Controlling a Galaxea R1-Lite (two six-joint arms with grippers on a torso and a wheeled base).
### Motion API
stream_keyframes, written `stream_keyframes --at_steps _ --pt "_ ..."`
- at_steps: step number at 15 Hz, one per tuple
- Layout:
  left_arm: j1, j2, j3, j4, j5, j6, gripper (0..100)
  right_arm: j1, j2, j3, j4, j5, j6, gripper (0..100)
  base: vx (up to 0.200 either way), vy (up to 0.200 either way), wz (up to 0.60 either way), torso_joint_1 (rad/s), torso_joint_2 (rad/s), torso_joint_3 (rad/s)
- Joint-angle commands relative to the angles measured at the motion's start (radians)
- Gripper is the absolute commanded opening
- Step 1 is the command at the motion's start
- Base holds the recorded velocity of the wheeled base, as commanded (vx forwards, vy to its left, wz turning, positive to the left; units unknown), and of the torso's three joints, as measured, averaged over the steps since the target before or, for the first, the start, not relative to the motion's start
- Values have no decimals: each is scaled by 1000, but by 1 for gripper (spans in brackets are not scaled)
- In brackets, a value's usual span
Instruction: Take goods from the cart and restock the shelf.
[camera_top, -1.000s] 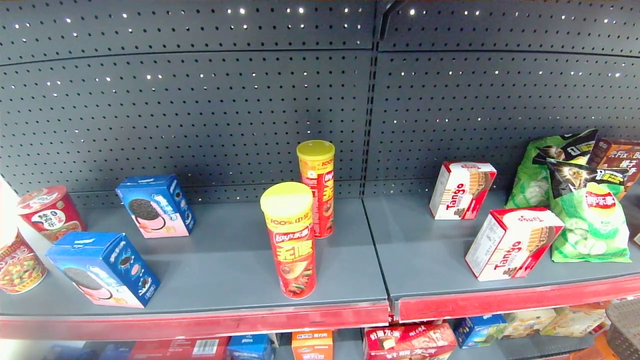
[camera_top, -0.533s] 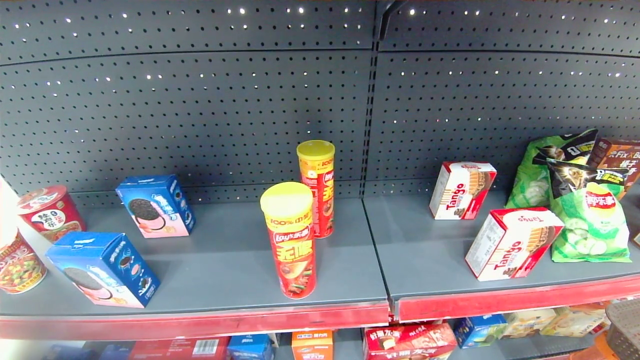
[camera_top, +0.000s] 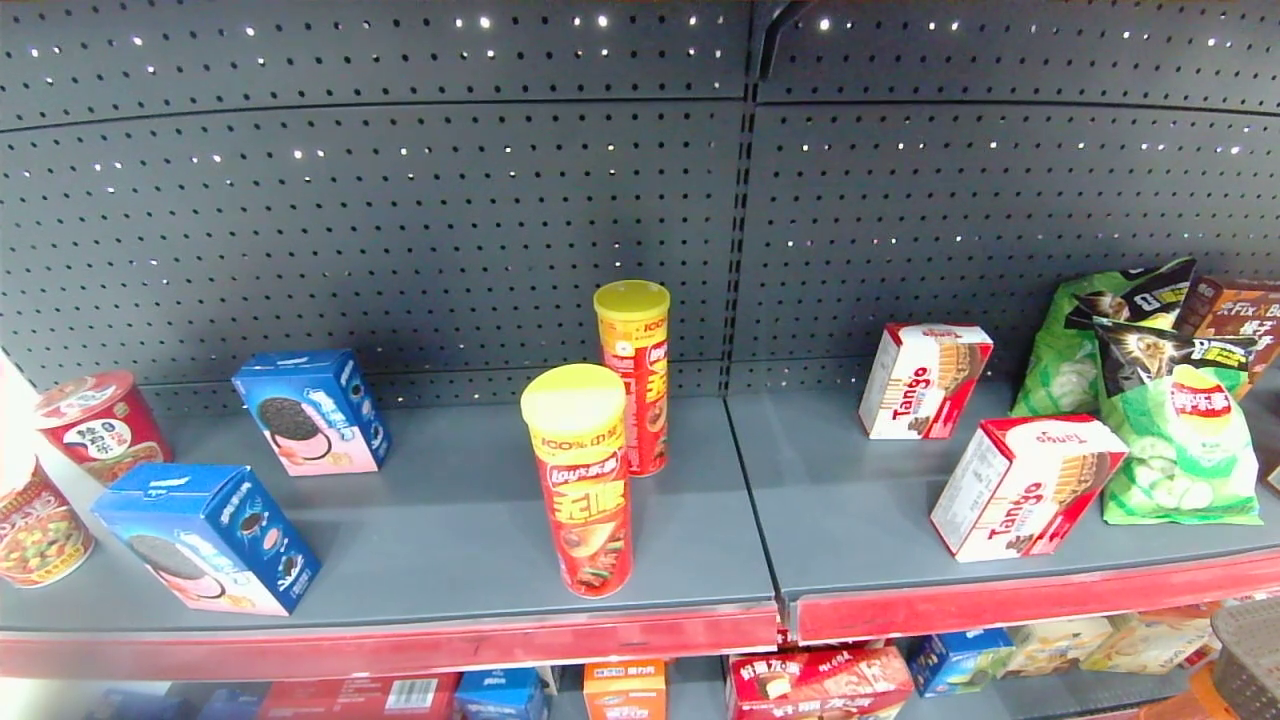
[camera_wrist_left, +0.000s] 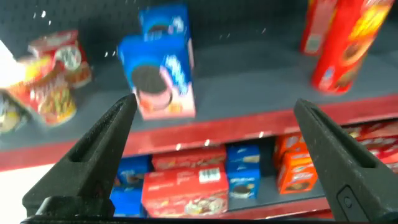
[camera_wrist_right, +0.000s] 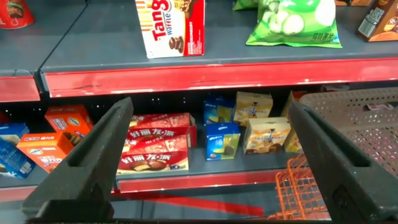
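Jaws stand wide and empty on the left gripper (camera_wrist_left: 214, 104) and right gripper (camera_wrist_right: 211, 104). The cart (camera_wrist_right: 364, 118) sits low beside the shelf (camera_top: 450, 530), its goods hidden. Judging by shelf stock, they are probably light: a box (camera_top: 1020, 485) is stiff, so take its flat sides; a tube (camera_top: 585, 480) is slick, so grip mid-body.

You get bright, even overhead light in the head view. The pegboard back panel (camera_top: 400, 220) is speckled with pinpoints of light through its holes. The shelf (camera_top: 450, 520) bows along its front edge toward both corners from lens distortion, and a blown-out white patch sits at its left end. In the left wrist view the blue cookie box (camera_wrist_left: 158, 81) and the chip can (camera_wrist_left: 339, 50) are smeared with blur. Your right wrist view is crisp, and there the lower shelf (camera_wrist_right: 205, 180) lies in shade beneath the red shelf lip (camera_wrist_right: 217, 78).
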Motion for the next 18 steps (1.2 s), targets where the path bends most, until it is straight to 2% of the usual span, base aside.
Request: stream_keyframes --at_steps 1,2,3,4,6,7,9,10,13,16,18 --pt "-114 478 -322 40 -194 -24 100 0 4 2 1 0 0 100 0 0 0 0 0 0" --pt "-163 529 -322 17 -276 21 100 0 4 0 1 0 -2 100 0 0 0 0 0 0" --pt "-233 581 -328 -9 -332 35 100 0 4 0 -1 0 0 100 0 0 0 0 0 0" --pt "-313 633 -340 -32 -332 35 100 0 4 2 -1 0 0 100 0 0 0 0 0 0" --pt "-330 750 -354 -40 -253 35 100 0 4 2 1 0 0 100 0 0 0 0 0 0" --pt "-341 846 -352 -64 -191 38 100 0 4 0 -1 0 0 100 0 0 0 0 0 0" --pt "-357 949 -345 -110 -139 42 100 0 4 0 1 0 0 100 0 0 0 0 0 0" --pt "-374 1012 -346 -155 -70 44 100 0 4 0 1 0 0 100 0 0 0 0 0 0" --pt "-379 1106 -348 -198 28 42 100 0 4 0 1 0 -2 100 0 0 0 0 0 0" --pt "-417 1215 -345 -224 146 44 100 0 4 2 1 0 0 100 0 0 0 0 0 0" --pt "-423 1296 -349 -316 191 42 100 0 4 0 1 0 0 100 0 0 0 0 0 0"
